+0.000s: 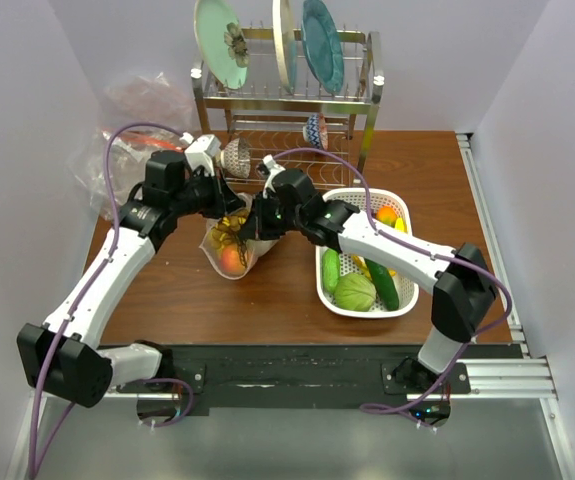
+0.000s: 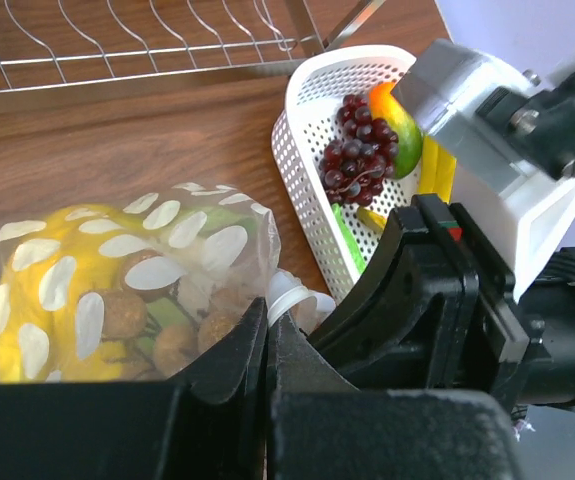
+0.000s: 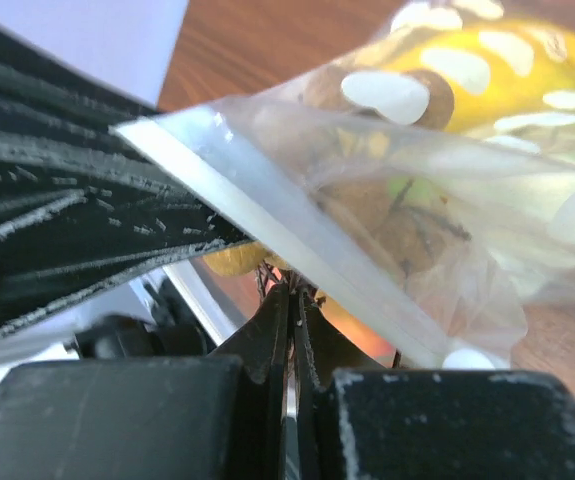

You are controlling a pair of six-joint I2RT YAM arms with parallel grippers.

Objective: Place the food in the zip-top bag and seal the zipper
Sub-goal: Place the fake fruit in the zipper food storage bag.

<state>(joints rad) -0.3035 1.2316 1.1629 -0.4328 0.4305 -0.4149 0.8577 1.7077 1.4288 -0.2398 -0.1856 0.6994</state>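
The zip-top bag [image 1: 229,250], clear with white dots, hangs from my left gripper above the table. It holds a yellow banana [image 2: 67,262], an orange peach [image 1: 232,261] and small brown balls [image 2: 122,314]. My left gripper [image 1: 227,208] is shut on the bag's top edge, seen in the left wrist view [image 2: 267,322]. My right gripper [image 1: 255,226] is shut on the dark twigs of small brown balls at the bag's open mouth, seen in the right wrist view [image 3: 293,300]. The zipper strip runs slantwise across that view.
A white perforated basket [image 1: 367,311] stands to the right with dark grapes [image 2: 362,150], a green vegetable [image 1: 355,292] and a cucumber [image 1: 387,287]. A dish rack [image 1: 287,100] with plates stands behind. A heap of plain clear plastic [image 1: 117,150] lies at the back left.
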